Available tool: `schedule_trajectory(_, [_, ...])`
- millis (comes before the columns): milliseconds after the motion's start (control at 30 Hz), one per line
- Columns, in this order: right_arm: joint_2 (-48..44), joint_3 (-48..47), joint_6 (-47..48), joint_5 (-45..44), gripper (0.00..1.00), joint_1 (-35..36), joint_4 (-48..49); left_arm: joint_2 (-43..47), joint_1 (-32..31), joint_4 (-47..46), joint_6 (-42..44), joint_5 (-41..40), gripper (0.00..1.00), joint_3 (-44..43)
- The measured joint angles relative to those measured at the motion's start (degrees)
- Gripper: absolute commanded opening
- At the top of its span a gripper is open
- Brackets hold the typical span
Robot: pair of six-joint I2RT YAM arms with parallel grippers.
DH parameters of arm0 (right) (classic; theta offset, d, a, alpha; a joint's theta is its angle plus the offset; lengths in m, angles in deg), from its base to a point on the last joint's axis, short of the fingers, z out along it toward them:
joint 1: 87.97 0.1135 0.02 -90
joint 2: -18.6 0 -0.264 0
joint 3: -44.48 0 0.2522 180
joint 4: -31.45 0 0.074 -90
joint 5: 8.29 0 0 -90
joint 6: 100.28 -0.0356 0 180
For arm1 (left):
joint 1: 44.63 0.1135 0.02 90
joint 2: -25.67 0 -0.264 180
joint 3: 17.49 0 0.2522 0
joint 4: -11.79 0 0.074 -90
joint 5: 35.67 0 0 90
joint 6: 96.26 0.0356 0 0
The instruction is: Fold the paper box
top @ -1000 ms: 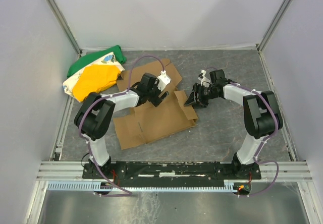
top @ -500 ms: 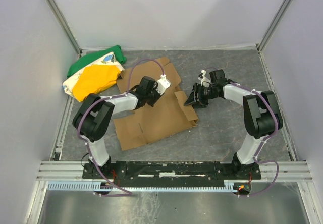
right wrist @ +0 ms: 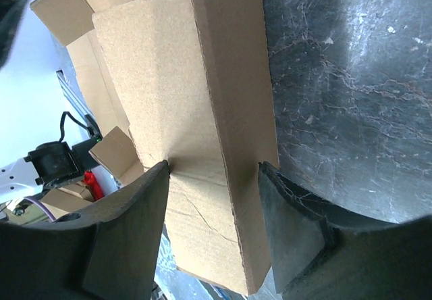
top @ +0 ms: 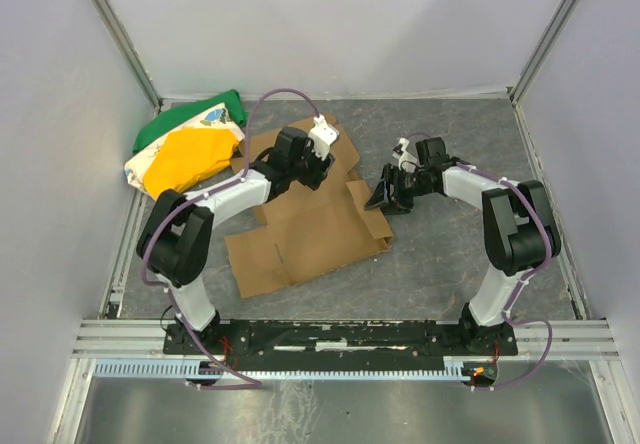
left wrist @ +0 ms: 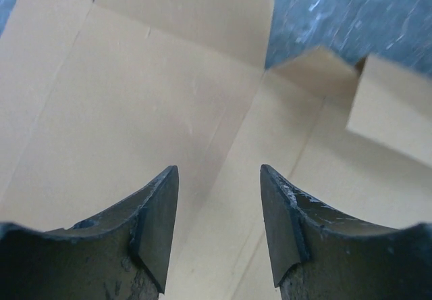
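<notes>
Brown cardboard die-cut paper box (top: 300, 239) lying mostly flat on grey mottled table (top: 450, 264), left gripper (left wrist: 219, 171) half open above a flat panel, holding nothing, right gripper (right wrist: 212, 165) astride the raised side flap, clamping unclear

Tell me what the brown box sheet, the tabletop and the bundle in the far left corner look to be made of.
The paper box: matte brown cardboard, judging by its grainy face, creases and raw cut edges. The tabletop: dark grey with pale veins, stone-like; possibly a printed mat. The bundle: soft cloth, green, yellow and white, going by its rumpled folds.
</notes>
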Motion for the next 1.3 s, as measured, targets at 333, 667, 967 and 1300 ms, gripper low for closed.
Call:
schedule_trajectory(333, [-1.38,-0.63,0.74,-1.29,0.65,0.00,-1.70,-0.90,0.00,-0.59,-12.94,2.10,0.55,-3.98])
schedule_trajectory(667, [-3.58,-0.63,1.95,-4.04,0.89,0.00,-4.07,-19.63,0.46,18.91,-33.53,0.94,0.41,-40.98])
schedule_trajectory(967, [-20.02,-1.01,5.35,-17.14,0.72,0.00,-8.04,-21.27,0.63,34.14,-38.12,-0.48,0.24,-43.60])
schedule_trajectory(1300, [-17.97,-18.47,11.08,-24.87,0.02,6.82,-18.67,2.36,1.73,22.62,-44.33,3.45,0.15,-4.17])
